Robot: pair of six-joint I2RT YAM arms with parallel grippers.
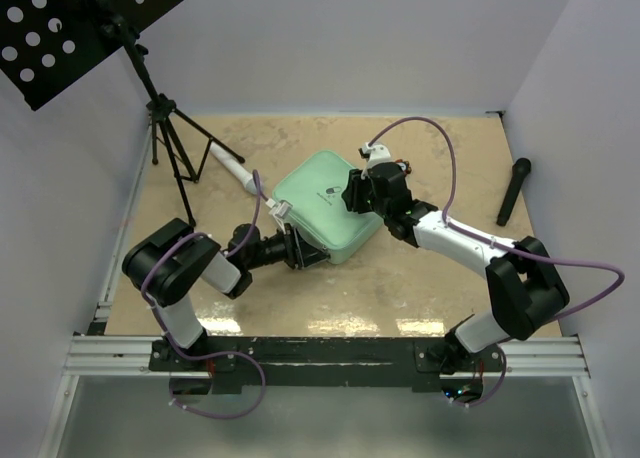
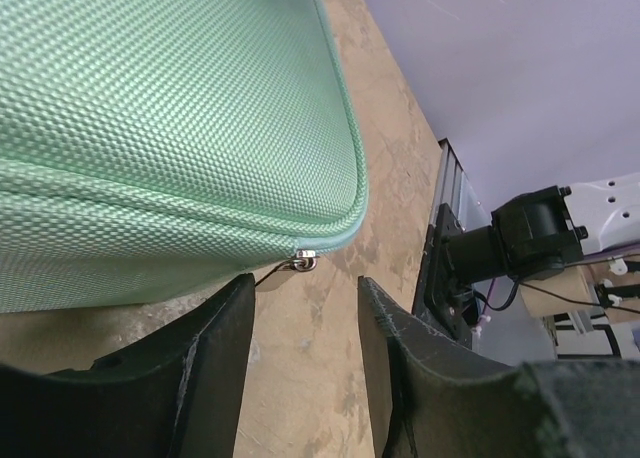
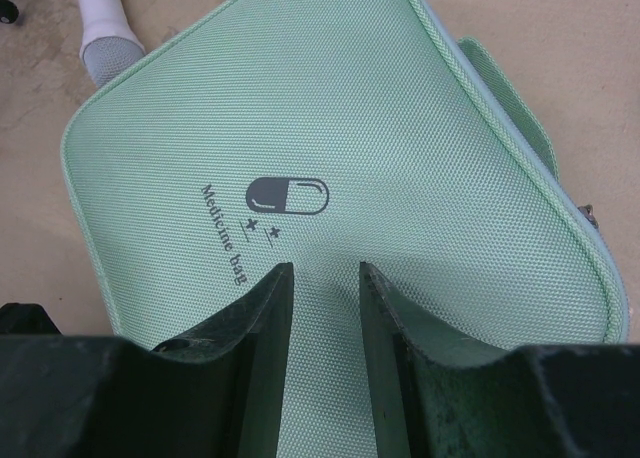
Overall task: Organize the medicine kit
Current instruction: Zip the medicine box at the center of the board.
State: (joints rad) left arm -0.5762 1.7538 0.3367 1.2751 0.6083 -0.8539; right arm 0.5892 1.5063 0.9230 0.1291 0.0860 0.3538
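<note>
Dark, blunt fingers of the left gripper [image 2: 303,283] fill the bottom of the left wrist view. They stand moderately apart and hold nothing. Just ahead of the gap, a small silver zipper pull [image 2: 304,263] hangs from a rounded corner of the medicine kit [image 1: 325,206]. The kit lies closed near the middle of the table [image 1: 420,288], turned like a diamond, with one arm at each side. It is a mint-green soft case, roughly square with rounded corners, in a coarse basket-weave fabric with a raised piped seam. The lid carries a grey pill logo [image 3: 286,194] and the words "Medicine bag". The right gripper [image 3: 325,273] sits over the lid, its two dark fingers narrowly apart and grasping nothing; whether they press on the fabric cannot be told. A white microphone with a grey head [image 3: 100,28] lies just beyond the kit's left corner. Likely trouble lies in the pull, which is tiny, thin and low against the tan, mottled tabletop, while the fingers are thick. They could pinch the seam or scrape the table instead. The table looks smooth, so if the lid is not held down, a tug could drag the light case along or buckle its soft wall rather than run the zip.
</note>
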